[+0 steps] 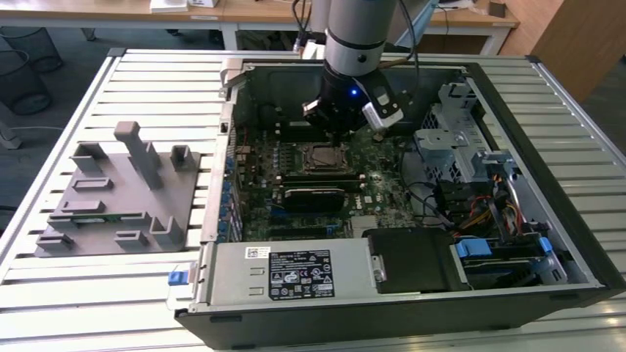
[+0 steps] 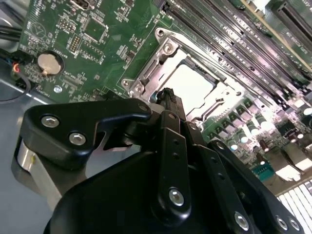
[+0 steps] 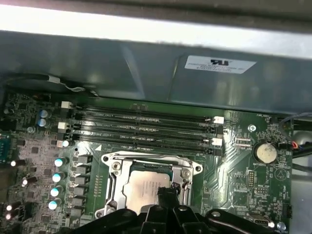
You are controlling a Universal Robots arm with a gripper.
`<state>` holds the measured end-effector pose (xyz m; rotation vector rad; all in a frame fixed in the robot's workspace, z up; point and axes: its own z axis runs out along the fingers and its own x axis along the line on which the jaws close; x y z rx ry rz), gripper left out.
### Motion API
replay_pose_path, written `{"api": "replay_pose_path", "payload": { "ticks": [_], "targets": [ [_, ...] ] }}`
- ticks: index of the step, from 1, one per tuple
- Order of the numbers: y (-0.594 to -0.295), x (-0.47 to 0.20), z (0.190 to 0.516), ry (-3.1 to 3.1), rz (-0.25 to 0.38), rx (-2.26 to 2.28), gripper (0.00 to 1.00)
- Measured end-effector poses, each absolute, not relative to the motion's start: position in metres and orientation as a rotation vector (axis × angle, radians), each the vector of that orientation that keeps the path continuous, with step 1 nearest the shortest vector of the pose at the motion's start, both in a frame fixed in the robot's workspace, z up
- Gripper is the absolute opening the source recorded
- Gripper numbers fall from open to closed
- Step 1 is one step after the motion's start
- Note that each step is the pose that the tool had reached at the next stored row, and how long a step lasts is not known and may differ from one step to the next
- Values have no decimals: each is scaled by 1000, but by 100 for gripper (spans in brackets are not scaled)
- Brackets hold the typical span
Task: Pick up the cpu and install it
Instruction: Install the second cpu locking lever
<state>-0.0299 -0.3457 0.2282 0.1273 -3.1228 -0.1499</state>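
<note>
- cpu (image 3: 146, 187) is sitting flat inside the metal socket frame (image 3: 113, 168) on the motherboard (image 1: 377, 158) in the open computer case (image 1: 528, 242).
- gripper (image 2: 168, 95) is hovering just above the cpu, fingertips pinched together, holding nothing.
- Grey fixture tray (image 1: 108, 198) is lying at the exterior view's left.

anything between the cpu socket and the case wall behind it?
Yes. In the first wrist view, the row of dark memory slots runs across the green motherboard between the cpu in its socket frame and the grey case wall.
</note>
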Motion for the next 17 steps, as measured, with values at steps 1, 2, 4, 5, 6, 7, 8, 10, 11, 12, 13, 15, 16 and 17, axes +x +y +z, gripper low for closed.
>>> {"api": "replay_pose_path", "payload": {
  "ticks": [1,2,4,5,6,7,8,10,11,12,13,15,16,17],
  "targets": [
    [-346,-30,229,-3123,-150,127,11],
    [-346,-30,229,-3123,-150,127,11],
    [-347,-30,229,-3123,-150,127,11],
    [-348,-30,229,-3123,-150,127,11],
    [-348,-30,229,-3123,-150,127,11],
    [-348,-30,229,-3123,-150,127,11],
    [-348,-30,229,-3123,-150,127,11],
    [-351,-30,229,-3123,-150,127,11],
    [-352,-30,229,-3123,-149,127,11],
    [-353,-30,229,-3123,-149,127,11],
    [-353,-30,229,-3123,-150,127,11],
    [-355,-30,229,-3123,-150,127,11],
    [-355,-31,230,-3123,-149,127,11],
    [-355,-31,231,-3123,-149,127,11]
  ]
}}
